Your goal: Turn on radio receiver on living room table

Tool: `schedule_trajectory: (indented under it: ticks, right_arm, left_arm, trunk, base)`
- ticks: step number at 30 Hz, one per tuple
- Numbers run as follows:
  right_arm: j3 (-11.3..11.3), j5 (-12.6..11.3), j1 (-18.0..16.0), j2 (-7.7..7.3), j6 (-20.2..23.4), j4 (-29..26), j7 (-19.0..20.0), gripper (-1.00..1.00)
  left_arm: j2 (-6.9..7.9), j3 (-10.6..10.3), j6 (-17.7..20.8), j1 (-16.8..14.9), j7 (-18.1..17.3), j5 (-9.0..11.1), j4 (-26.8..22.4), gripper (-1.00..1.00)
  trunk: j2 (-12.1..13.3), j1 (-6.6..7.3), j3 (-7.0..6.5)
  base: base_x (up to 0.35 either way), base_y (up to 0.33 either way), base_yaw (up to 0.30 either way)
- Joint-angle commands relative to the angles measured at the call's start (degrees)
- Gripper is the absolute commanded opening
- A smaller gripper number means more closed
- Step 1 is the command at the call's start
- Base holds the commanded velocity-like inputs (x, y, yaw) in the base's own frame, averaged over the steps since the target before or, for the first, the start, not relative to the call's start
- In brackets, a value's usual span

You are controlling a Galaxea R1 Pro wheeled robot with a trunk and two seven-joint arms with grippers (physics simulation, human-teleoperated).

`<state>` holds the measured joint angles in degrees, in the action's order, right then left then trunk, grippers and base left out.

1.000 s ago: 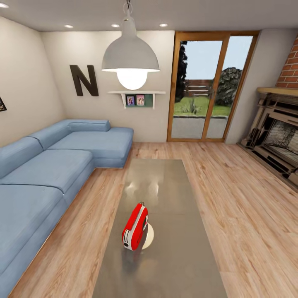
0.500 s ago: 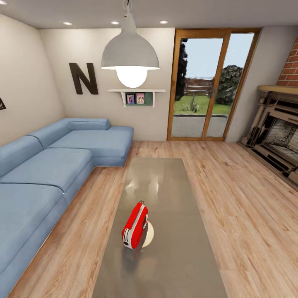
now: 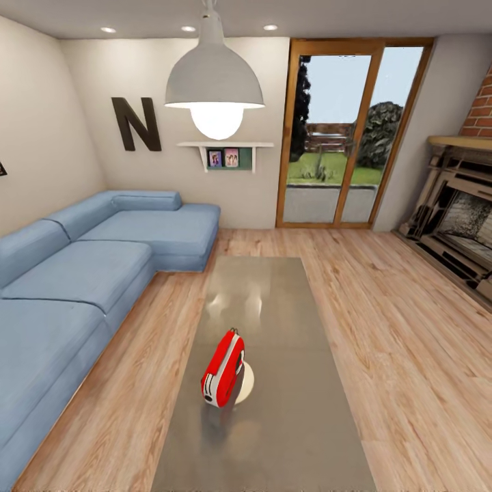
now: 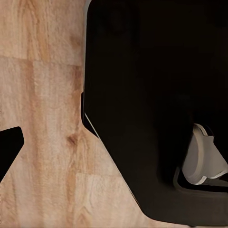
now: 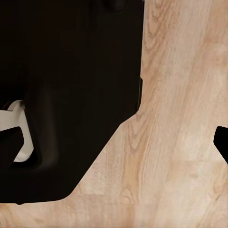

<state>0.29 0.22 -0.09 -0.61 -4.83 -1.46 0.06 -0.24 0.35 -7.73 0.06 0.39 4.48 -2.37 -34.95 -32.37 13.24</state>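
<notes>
As the whole head view has shifted slightly against the earlier frames, the camera has moved a little nearer within the living room (image 3: 82, 273), which suggests the approach is nearly complete. Both arms hang over the wood floor (image 4: 42, 118) beside the dark base (image 4: 152, 95); jaw state cannot be told. On the table (image 3: 287, 410), the radio receiver (image 3: 223, 369) stands untouched near its middle.

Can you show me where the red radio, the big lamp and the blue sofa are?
radio receiver (image 3: 223, 369), head view, red side.
pendant lamp (image 3: 214, 78), head view, grey shade.
blue sofa (image 3: 82, 273), head view, seat cushion.
</notes>
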Motion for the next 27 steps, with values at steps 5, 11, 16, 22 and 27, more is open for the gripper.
schedule_trajectory:
  ticks: [5,11,16,22,27]
  right_arm:
    - [-0.02,-0.04,0.00,0.00,0.00,-0.02,-0.06,1.00]
    - [-0.02,-0.12,0.00,0.00,0.00,-0.03,-0.08,1.00]
    - [-0.02,-0.13,0.00,0.00,0.04,-0.03,0.01,1.00]
    - [-0.02,-0.13,0.00,0.00,0.05,0.00,-0.01,1.00]
    - [-0.02,-0.13,0.00,0.00,0.07,0.00,0.01,1.00]
  left_arm:
    - [-0.02,0.00,-0.06,0.02,-0.01,0.04,0.00,1.00]
    - [-0.02,0.04,-0.09,0.03,-0.04,0.09,0.00,1.00]
    - [-0.02,0.08,-0.04,-0.02,-0.13,0.11,0.00,1.00]
    - [-0.02,0.07,0.24,0.00,-0.46,0.18,0.00,1.00]
    - [0.06,0.01,0.41,0.02,-0.78,0.14,0.00,1.00]
  trunk:
    - [0.00,0.00,0.46]
    - [0.00,0.00,0.79]
    - [0.00,0.00,0.82]
    - [0.00,0.00,0.82]
    - [0.00,0.00,0.82]
  base:
    - [0.000,0.000,0.000]
    - [0.000,0.000,0.000]
    - [0.000,0.000,0.000]
    - [0.010,0.001,0.000]
    - [0.184,0.049,0.000]
